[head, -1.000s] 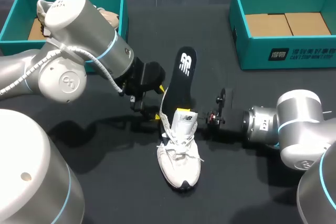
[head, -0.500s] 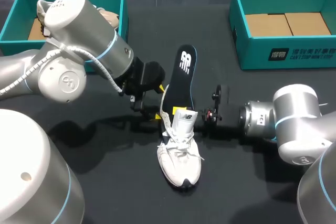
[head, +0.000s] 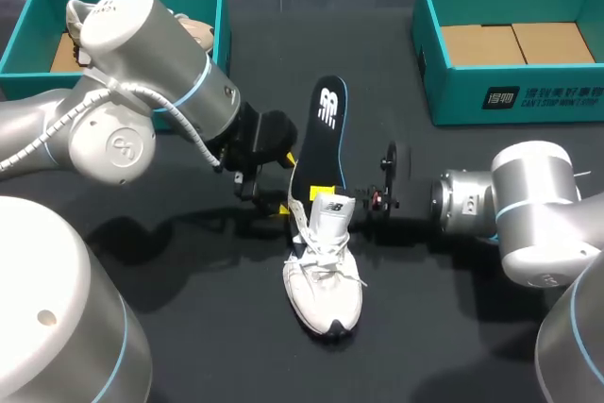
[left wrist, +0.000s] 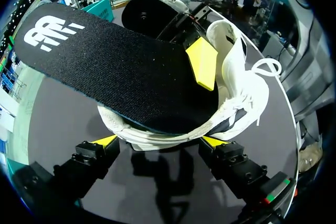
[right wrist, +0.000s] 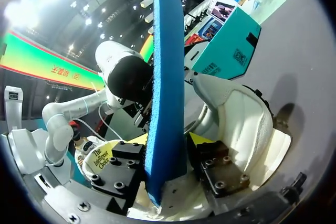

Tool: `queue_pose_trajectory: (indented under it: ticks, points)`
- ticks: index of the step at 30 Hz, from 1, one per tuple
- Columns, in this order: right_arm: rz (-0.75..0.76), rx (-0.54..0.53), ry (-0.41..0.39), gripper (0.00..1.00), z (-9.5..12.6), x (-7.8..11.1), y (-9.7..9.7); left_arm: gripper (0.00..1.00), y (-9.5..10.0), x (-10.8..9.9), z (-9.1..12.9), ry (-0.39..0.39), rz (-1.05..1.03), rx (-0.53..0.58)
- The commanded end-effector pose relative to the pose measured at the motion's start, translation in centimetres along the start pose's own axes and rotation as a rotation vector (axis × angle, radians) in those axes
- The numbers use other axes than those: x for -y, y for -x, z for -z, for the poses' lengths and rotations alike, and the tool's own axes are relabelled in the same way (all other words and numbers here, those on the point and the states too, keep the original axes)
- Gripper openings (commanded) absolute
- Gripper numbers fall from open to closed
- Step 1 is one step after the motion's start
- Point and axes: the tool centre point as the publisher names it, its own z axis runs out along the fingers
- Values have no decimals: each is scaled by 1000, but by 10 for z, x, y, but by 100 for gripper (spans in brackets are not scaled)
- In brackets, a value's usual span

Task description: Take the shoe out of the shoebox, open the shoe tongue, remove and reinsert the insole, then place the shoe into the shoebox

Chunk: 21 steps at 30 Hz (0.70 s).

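Left gripper [left wrist: 159, 141]: clamped on the heel of the white shoe [head: 323, 276], one yellow tip on each side.
Right gripper [right wrist: 167, 140]: comes in from the shoe's right and has the black insole [head: 321, 139] between its part-open fingers just above the shoe's opening.
Insole: lower end inside the shoe, the rest slanting up and out past the heel. Blue underside faces the right gripper.
Shoe: sole down on the black table [head: 217, 327], toe toward the robot, tongue [head: 332, 215] standing up.
Left shoebox [head: 28, 16]: teal, behind and left of the shoe, well apart.
Right shoebox [head: 453, 92]: teal, behind and right of the shoe, well apart.
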Motion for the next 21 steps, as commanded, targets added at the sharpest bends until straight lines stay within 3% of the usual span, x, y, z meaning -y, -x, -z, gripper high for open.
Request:
queue_pose_trajectory:
  ticks: [1,8,21]
  points:
    - [2,13,-9,43,1,-5,-3,100,0,0,-1,0,-1,1]
    - [21,33,-8,44,4,-15,-6,100,0,0,-1,0,-1,1]
    - [24,14,-89,45,-4,-42,3,100,0,0,-1,0,-1,1]
